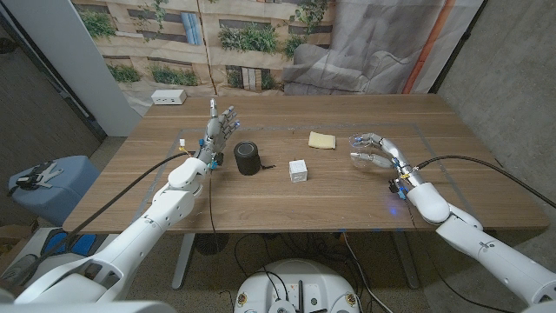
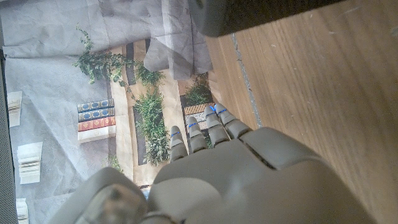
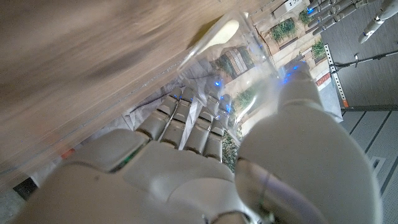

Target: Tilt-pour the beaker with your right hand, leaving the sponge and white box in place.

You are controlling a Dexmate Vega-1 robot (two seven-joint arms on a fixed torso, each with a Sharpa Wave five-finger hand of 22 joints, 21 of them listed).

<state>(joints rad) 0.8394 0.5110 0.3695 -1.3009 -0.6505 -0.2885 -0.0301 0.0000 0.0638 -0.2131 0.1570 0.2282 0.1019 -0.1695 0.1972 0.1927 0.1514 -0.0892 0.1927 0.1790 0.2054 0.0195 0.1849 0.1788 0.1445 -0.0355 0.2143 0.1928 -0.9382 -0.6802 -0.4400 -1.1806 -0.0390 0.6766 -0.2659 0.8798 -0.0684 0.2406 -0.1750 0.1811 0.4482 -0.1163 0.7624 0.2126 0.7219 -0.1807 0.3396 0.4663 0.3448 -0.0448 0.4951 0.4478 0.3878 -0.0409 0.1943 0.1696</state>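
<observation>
Clear glass beaker (image 1: pixel 363 142): gripped in my right hand (image 1: pixel 377 155), held upright, fingers wrapped round it. No legible markings. My left hand (image 1: pixel 219 127): spread, holding nothing.

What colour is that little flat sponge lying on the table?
Pale yellow. The sponge shows best in the head view, lying on the wooden table.

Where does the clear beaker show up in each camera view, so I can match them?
Head view: the beaker is held in the right hand, right of the sponge.
Right wrist view: the beaker lies against the fingers.
Left wrist view: I cannot make it out there.
Shared landmark: the wooden table.
</observation>
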